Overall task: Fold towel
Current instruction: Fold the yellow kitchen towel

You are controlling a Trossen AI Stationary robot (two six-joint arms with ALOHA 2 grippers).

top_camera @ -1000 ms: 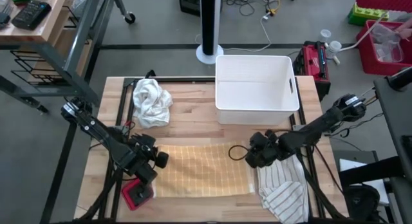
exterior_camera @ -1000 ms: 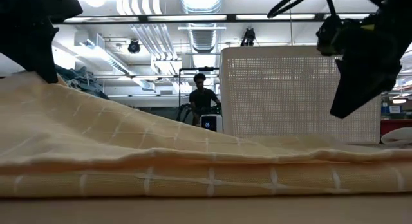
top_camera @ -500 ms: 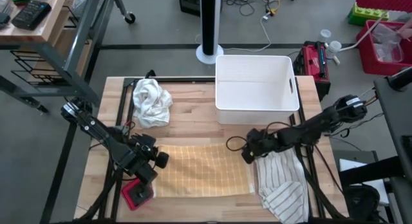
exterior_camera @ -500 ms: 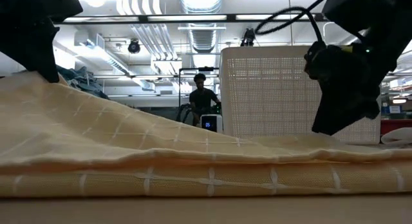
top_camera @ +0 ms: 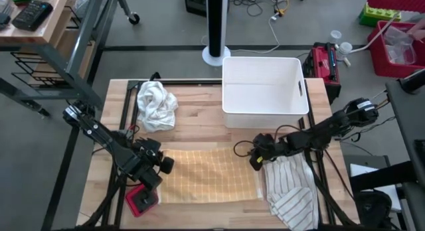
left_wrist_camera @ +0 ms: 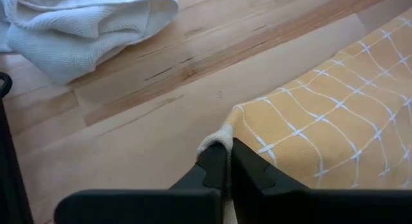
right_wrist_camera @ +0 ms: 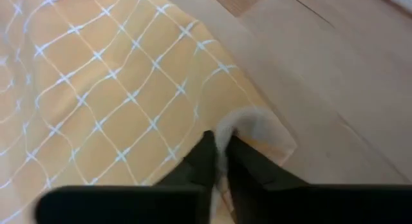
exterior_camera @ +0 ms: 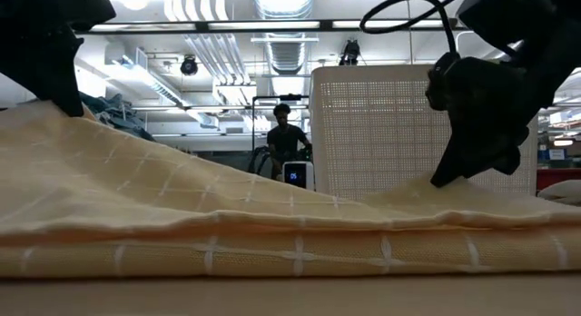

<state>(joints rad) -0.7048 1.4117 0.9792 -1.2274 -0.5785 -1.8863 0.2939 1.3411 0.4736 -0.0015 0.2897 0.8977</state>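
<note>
Yellow checked towel (top_camera: pixel 209 174) spread on the near part of the table (top_camera: pixel 199 128), between the two arms, its far left corner held up. Left tool (left_wrist_camera: pixel 222 161) clamped on the towel's far left corner, a small hump of cloth pinched between the fingers. Right tool (right_wrist_camera: pixel 219 153) closed on the far right corner, a curl of hem caught between its fingers

Risks, as judgement: thin bite on the right, only the hem's edge in the grip, so likely to slip out once lifted. Uneven lift from the two corners apt to skew the fold and leave the edges mismatched. Drag across the wood apt to bunch the near layer, already lying doubled in the low view

Edges and room: striped cloth (top_camera: pixel 292 191) just beside the towel's right edge, touching or nearly so, easy to snag with the right arm. Red object (top_camera: pixel 141 200) at the near left corner, close under the left arm. White basket (top_camera: pixel 264 85) behind, white crumpled cloth (top_camera: pixel 156 105) at far left, both apart from the towel. Bare wood between them and the towel's far edge, open for lifting
</note>
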